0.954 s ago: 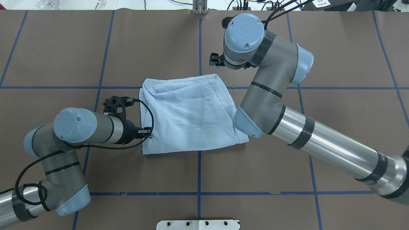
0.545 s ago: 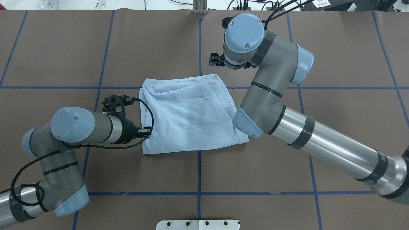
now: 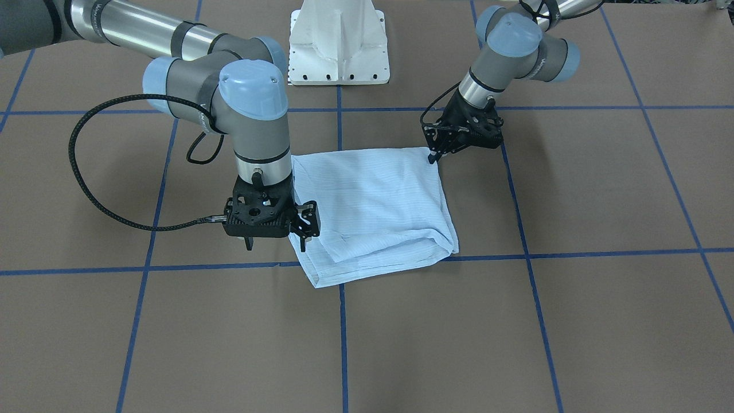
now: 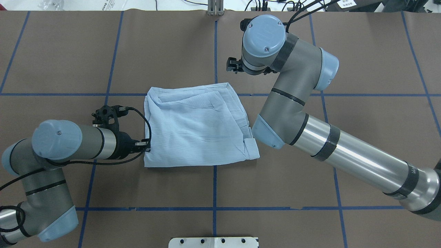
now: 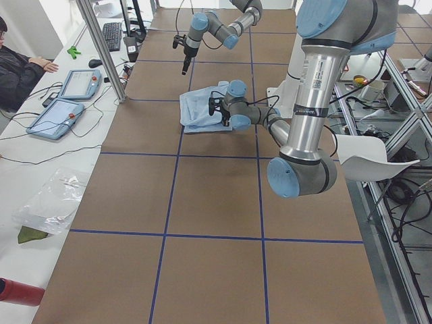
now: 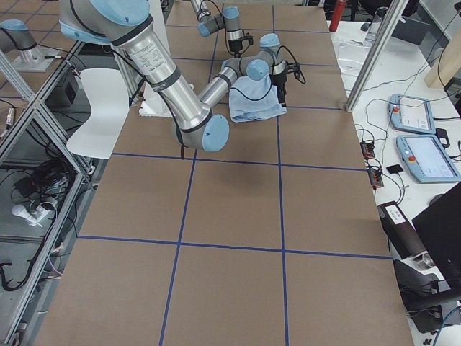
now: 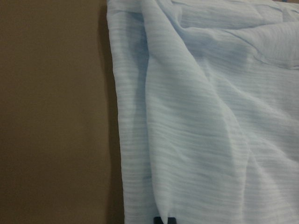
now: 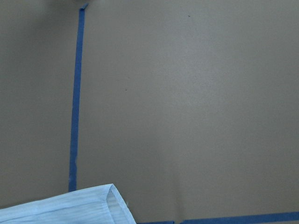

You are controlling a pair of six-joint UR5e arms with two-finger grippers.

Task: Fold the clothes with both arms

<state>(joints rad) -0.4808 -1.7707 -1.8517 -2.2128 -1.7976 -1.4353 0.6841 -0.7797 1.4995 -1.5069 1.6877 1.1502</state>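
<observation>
The clothes are one light-blue striped shirt (image 4: pixel 196 124) (image 3: pixel 373 201), folded into a rough square at the table's centre. My left gripper (image 4: pixel 147 146) (image 3: pixel 434 158) is low at the shirt's left edge near the corner closest to the robot, shut on the fabric. The left wrist view is filled with the creased cloth (image 7: pixel 210 116), with the fingertips (image 7: pixel 163 219) together on its edge. My right gripper (image 4: pixel 234 65) (image 3: pixel 275 244) hangs open above the table just past the shirt's far right corner (image 8: pixel 70 207), holding nothing.
Blue tape lines (image 4: pixel 215 51) divide the brown table cover into a grid. The white pedestal base (image 3: pixel 338 46) stands at the robot's side. Beyond the table's far edge, a side bench has tablets (image 5: pixel 67 94), a metal post (image 5: pixel 101 47) and a seated person (image 5: pixel 17 67).
The left arm has drawn back toward the robot's left with the shirt's edge, and the whole shirt slid a little that way. The right arm barely moved.
</observation>
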